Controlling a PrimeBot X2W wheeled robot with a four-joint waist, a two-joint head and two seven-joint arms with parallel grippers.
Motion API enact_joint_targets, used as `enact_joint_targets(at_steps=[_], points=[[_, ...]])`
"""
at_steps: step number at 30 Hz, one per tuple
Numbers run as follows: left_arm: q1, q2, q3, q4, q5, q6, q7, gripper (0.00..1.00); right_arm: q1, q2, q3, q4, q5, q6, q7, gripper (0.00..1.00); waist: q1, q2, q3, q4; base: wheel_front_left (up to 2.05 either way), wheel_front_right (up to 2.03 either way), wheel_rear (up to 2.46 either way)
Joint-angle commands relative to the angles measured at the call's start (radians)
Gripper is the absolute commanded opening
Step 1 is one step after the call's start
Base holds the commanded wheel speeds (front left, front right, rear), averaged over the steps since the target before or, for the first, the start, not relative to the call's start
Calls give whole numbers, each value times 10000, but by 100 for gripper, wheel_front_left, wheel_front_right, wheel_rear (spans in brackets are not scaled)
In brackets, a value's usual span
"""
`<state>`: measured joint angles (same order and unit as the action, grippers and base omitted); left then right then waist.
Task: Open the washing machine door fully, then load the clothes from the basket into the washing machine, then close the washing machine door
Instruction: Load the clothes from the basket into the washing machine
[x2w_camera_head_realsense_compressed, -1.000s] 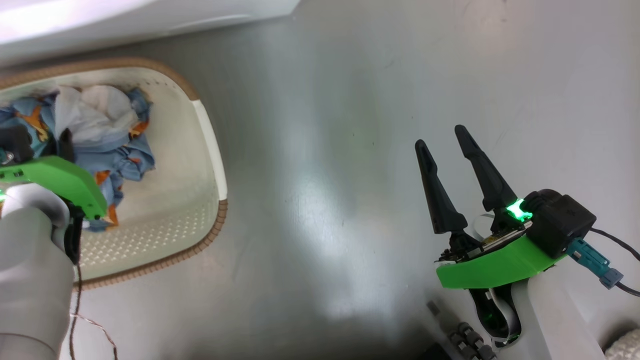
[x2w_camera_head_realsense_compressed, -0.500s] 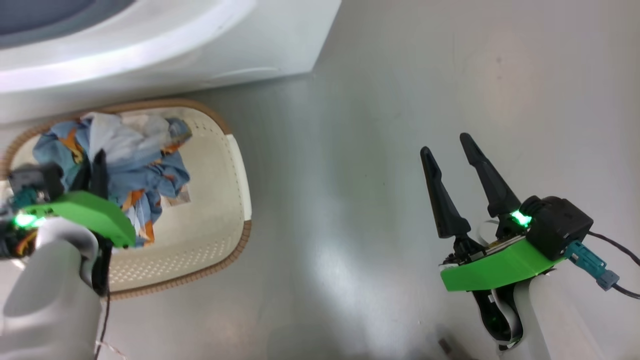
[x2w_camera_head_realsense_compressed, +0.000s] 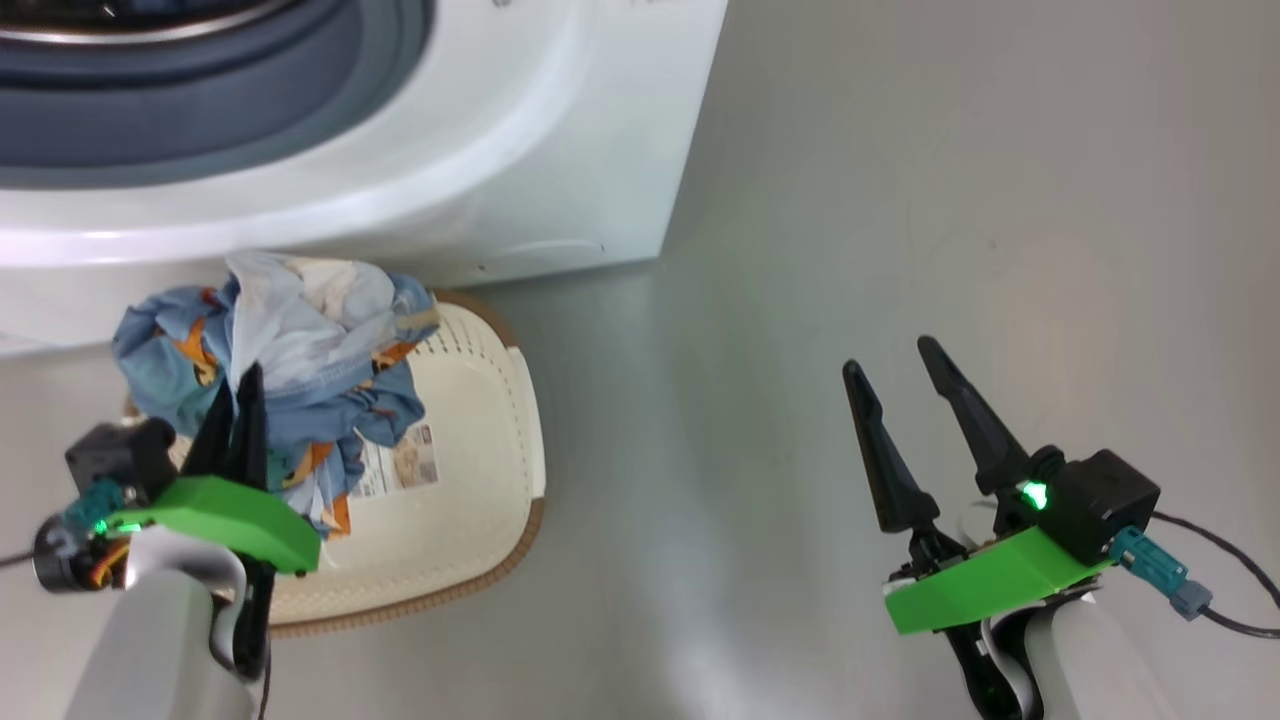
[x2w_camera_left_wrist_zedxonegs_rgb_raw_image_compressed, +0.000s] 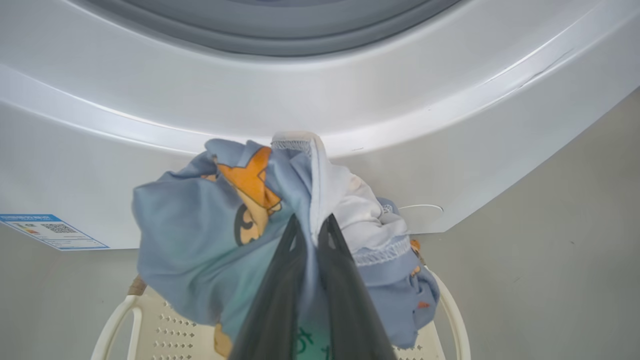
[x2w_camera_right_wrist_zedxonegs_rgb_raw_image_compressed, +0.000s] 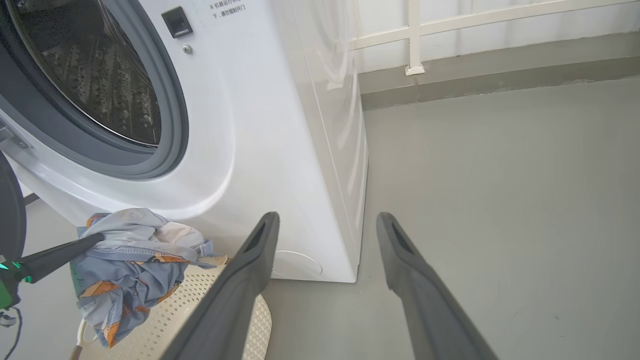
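washing machine (x2w_camera_head_realsense_compressed: 500, 150) mouth: open | basket (x2w_camera_head_realsense_compressed: 480, 420): low, just beside its front

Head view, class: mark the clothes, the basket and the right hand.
the clothes (x2w_camera_head_realsense_compressed: 330, 400), head view, blue fold of the held bundle.
the basket (x2w_camera_head_realsense_compressed: 528, 420), head view, cream side rim.
the right hand (x2w_camera_head_realsense_compressed: 890, 357), head view, midway between its fingertips.

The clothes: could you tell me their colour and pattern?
Light blue clothes with orange-brown bears, white lining; best in left wrist view.
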<state>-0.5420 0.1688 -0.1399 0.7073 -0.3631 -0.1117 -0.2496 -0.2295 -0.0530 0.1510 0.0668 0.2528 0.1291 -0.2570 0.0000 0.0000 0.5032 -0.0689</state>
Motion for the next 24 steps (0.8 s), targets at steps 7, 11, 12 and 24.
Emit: enact_joint_targets(at_steps=[7, 11, 12, 24], points=[[1345, 16, 906, -1666, 494, -93, -121, 0, 649, 28, 151, 14, -163, 16, -48, 100, 0, 0, -1595, 354, 0, 0, 0], [2022, -83, 1170, -2489, 775, -115, -121, 0, 884, 28, 152, 102, -200, 16, -48, 100, 0, 0, -2153, 378, 0, 0, 0], [2183, -118, 1253, -2667, 808, -119, -121, 0, 937, 28, 151, 127, -213, 16, -48, 100, 0, 0, -2286, 379, 0, 0, 0], [4078, -676, 1901, -4827, 1337, -150, -122, 0, 1672, 28, 173, 376, -368, 16, -48, 100, 0, 0, -3793, 400, 0, 0, 0]])
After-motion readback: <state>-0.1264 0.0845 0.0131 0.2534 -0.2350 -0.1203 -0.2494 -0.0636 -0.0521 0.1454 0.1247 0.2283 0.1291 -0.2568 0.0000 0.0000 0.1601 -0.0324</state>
